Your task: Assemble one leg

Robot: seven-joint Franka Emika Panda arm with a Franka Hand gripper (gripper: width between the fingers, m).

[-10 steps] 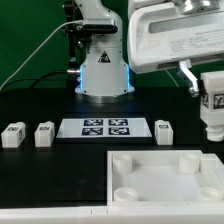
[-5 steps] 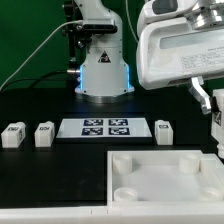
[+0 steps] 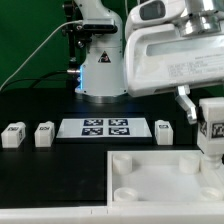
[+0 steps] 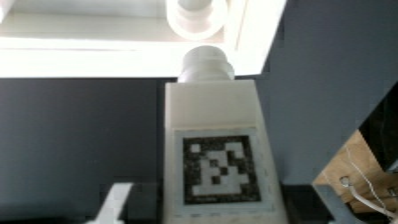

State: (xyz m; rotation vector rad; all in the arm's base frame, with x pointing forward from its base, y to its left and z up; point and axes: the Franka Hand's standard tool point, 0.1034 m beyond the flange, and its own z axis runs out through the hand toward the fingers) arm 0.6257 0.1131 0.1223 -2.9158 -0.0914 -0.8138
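Observation:
My gripper is shut on a leg, a white block with a square tag, and holds it upright just above the near right corner of the large white panel. In the wrist view the held leg fills the middle between my fingers, its round peg end pointing at a socket in the panel. Three more legs stand on the black table: two at the exterior view's left and one right of the marker board.
The marker board lies flat at the middle of the table. The robot base stands behind it. The panel has round sockets at its corners and a raised rim.
The gripper with the leg swung toward the exterior view's right edge, then came back left and lower, now close above the panel's near right corner.

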